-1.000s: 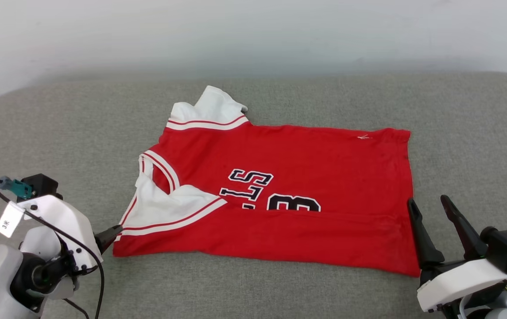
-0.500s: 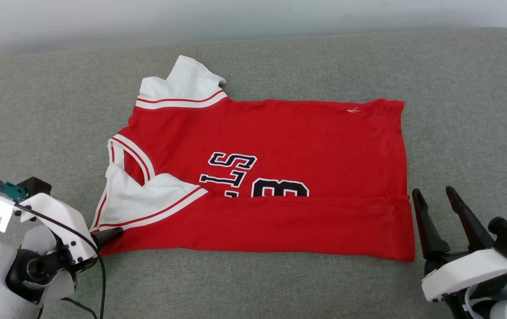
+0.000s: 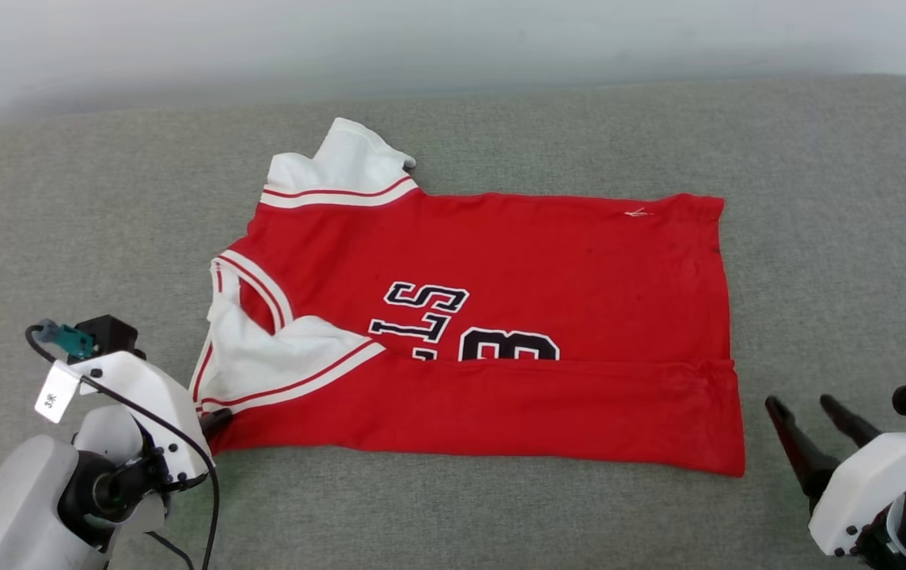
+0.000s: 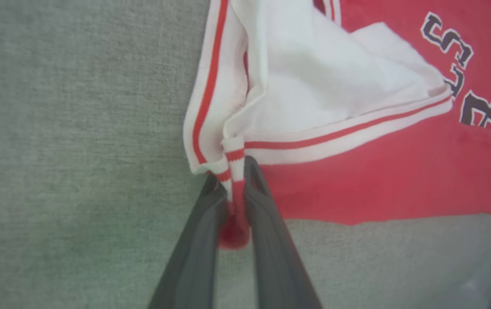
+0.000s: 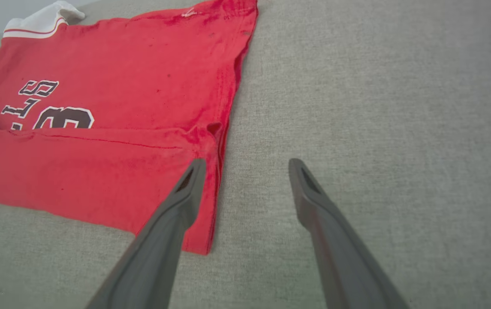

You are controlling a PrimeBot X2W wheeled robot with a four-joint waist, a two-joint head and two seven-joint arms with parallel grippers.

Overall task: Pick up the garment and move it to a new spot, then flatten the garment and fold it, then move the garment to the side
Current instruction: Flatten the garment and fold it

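Observation:
The garment [image 3: 516, 261] is a red jersey with white sleeves, lying flat on the grey cushion with its near long edge folded up over part of the black lettering. My left gripper [image 3: 214, 421] sits at the garment's near-left corner. In the left wrist view the left gripper [image 4: 233, 171] is shut on the garment [image 4: 356, 171], pinching striped trim and a red corner between its fingers. My right gripper [image 3: 805, 408] stands open just right of the near-right corner. In the right wrist view the right gripper [image 5: 247, 165] hovers open beside the garment [image 5: 112, 103] hem, holding nothing.
The grey cushion [image 3: 840, 237] stretches around the garment on all sides. A pale wall [image 3: 453, 39] runs along the back edge.
The left gripper has shut on the garment's near-left corner. The right gripper has drawn back, lower and to the right. The head camera has shifted, so the whole picture moved.

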